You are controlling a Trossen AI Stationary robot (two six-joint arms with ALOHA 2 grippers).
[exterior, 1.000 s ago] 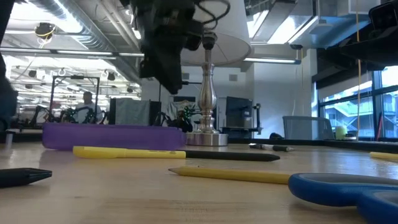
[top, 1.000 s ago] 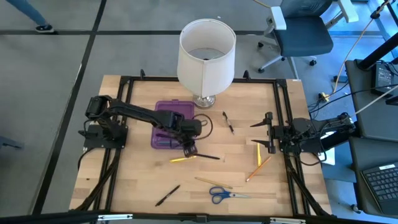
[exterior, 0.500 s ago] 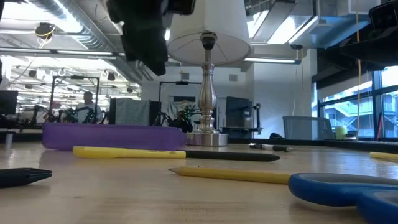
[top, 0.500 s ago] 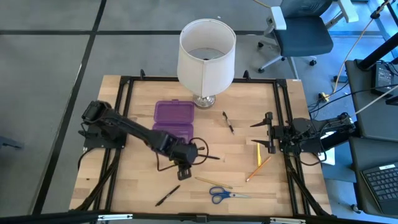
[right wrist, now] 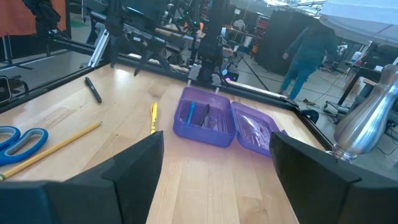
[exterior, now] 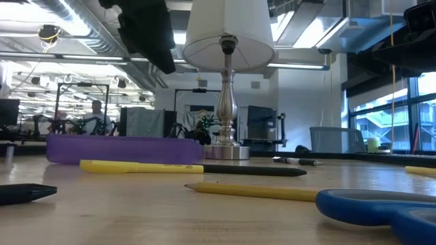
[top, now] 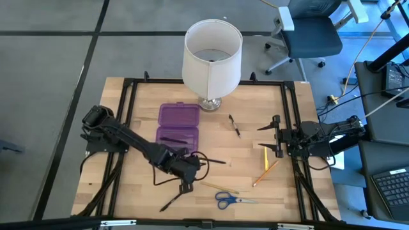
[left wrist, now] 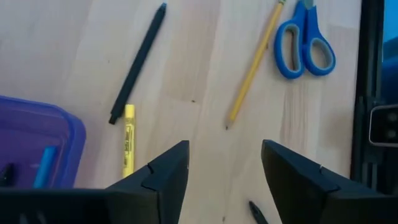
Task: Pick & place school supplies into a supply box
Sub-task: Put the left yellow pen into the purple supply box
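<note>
Currently the left gripper [top: 185,185] is positioned above the near-centre area of the table [top: 287,115], with its arm reaching diagonally from the left edge; in the left wrist view its two dark fingers [left wrist: 165,177] stand spread apart with bare wood visible between them, and nothing is held. The right gripper [top: 271,137] waits at the right edge of the table, its fingers [right wrist: 134,171] spread wide and holding nothing. The supply box [top: 178,125], a translucent purple case, lies open in the left-centre area, just beside the base of the lamp [top: 212,56]; a dark pen is visible inside its near half, and the right wrist view shows a blue item there as well. A yellow marker [left wrist: 129,140] lies on the table just beside the box. A black pen [left wrist: 138,62] lies close to the marker, angled across the wood. A yellow pencil [top: 219,187] rests near the front edge, and the blue-handled scissors [top: 231,200] lie just beside it. A second black pen [top: 171,201] lies toward the front left, near the left gripper. A third black pen [top: 235,126] lies right of the box, well apart from it. An orange pencil and another yellow marker lie near the right gripper.
</note>
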